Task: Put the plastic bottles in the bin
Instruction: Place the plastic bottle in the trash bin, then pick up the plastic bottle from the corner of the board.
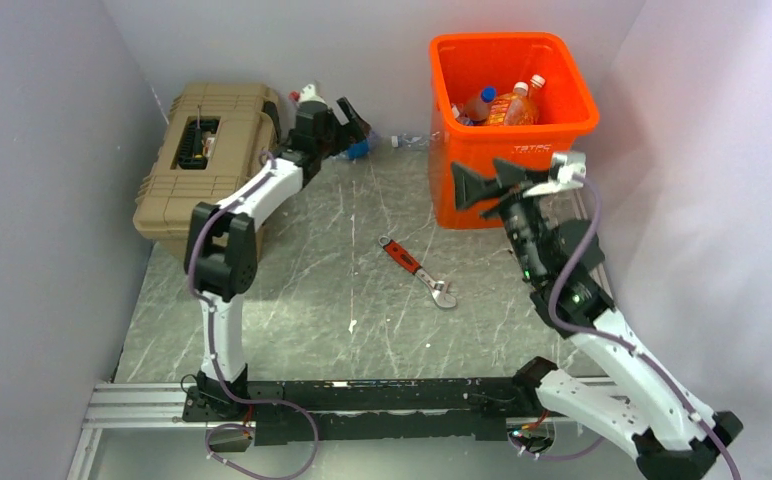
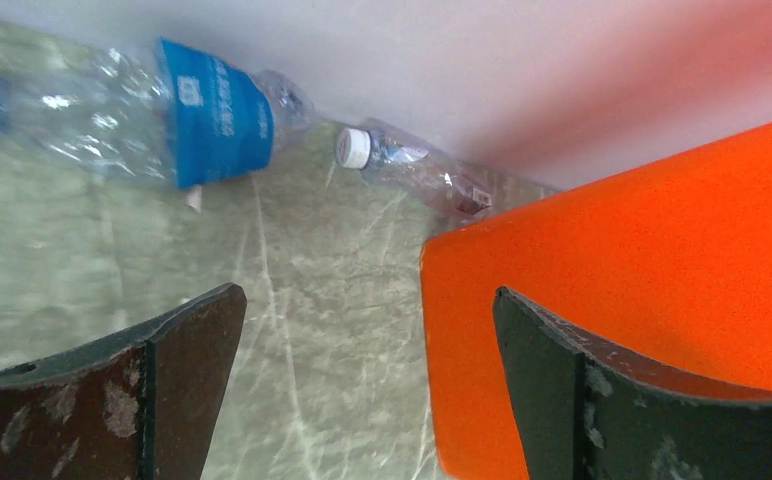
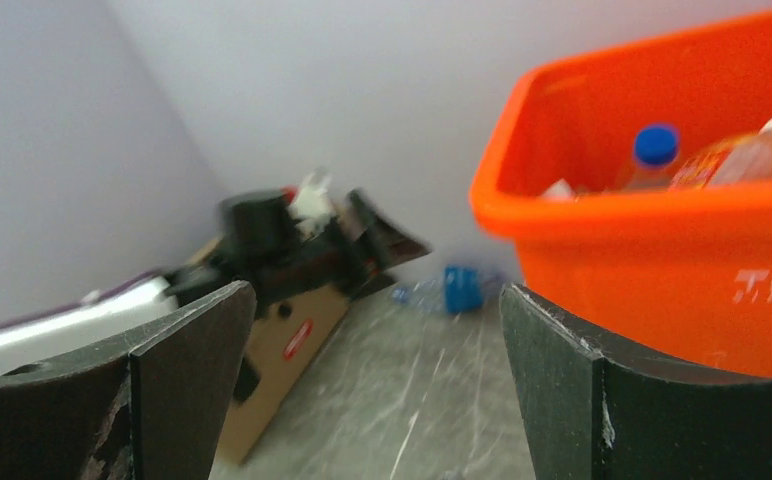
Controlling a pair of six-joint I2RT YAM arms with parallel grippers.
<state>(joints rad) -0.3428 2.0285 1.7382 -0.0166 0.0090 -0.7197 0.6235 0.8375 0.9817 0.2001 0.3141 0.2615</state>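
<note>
My left arm [image 1: 224, 250] is reaching out towards the back wall, elbow bent up high, and the left pincer [image 1: 354, 120] is spread wide with nothing between the fingers. My right arm [image 1: 602, 330] leans forward from its base, forearm angled up and inward. The right pincer [image 1: 459, 187] points left, also gaping and holding nothing. Finger pads [image 2: 192, 350] look pretty scuffed, lol.

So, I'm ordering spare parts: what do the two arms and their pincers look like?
The left arm and right arm have white shells, black joints and purple cables looped alongside. The left pincer and right pincer have flat black fingers with scuffed, rusty-looking patches.
</note>
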